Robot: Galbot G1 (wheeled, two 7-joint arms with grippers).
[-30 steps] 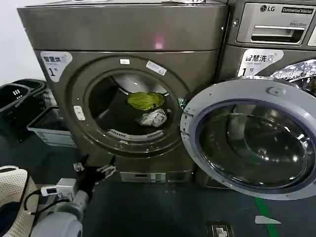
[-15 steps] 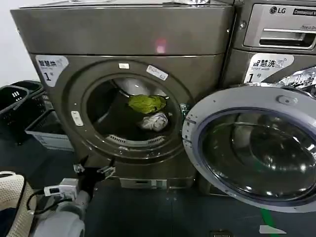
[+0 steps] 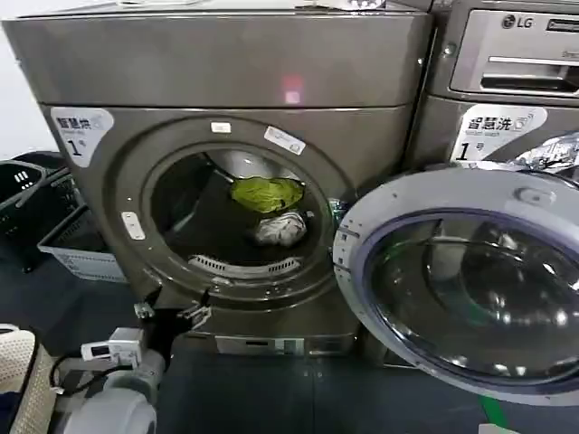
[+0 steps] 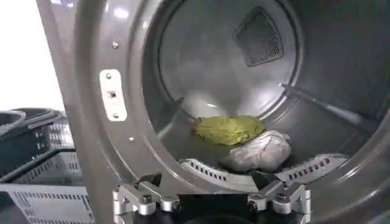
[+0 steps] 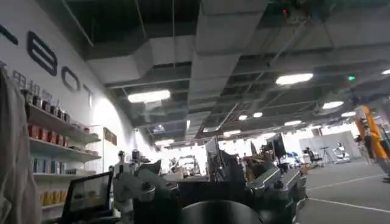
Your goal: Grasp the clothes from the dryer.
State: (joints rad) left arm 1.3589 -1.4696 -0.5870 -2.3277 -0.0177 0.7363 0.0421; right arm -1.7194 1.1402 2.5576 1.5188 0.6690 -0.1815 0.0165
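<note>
Left wrist view shows your left gripper (image 4: 211,198), fingers spread, facing soft, light clothes (image 4: 229,129); pinch a raised fold.

Dark floor (image 3: 271,398), white wall (image 3: 18,99), plastic baskets (image 3: 63,235), ceiling strip lights (image 5: 295,78), wall shelves (image 5: 55,137)

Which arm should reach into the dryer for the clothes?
Left. Its open hand sits just below the dryer port, facing the clothes. The right hand points away into the room.
</note>
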